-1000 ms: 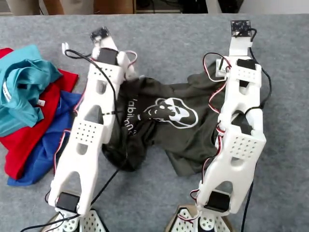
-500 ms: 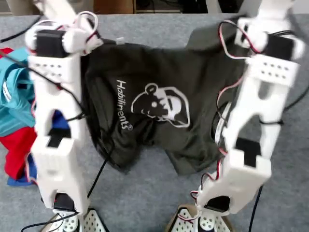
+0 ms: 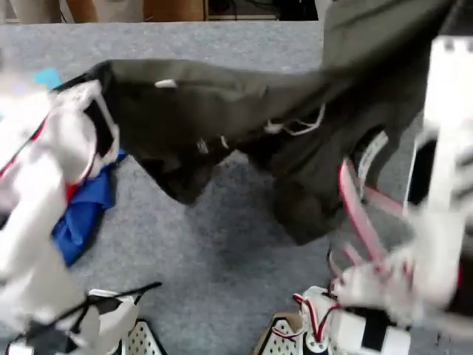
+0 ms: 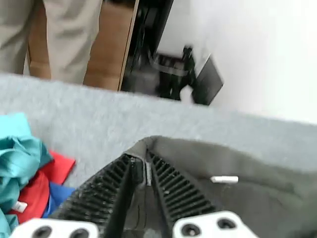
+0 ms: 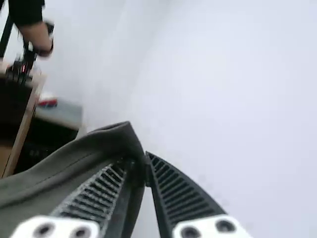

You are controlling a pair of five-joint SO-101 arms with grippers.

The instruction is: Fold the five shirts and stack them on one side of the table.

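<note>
Shows a dark shirt spread wide in the air above the grey table, strung between the blurred left arm and the right arm. Shows a blue shirt lying on the table, partly under the left arm.

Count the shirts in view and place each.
4. The dark shirt hangs clamped between the left gripper and right gripper; the teal shirt, red shirt and blue shirt lie piled together on the table. A fifth may be hidden.
</note>
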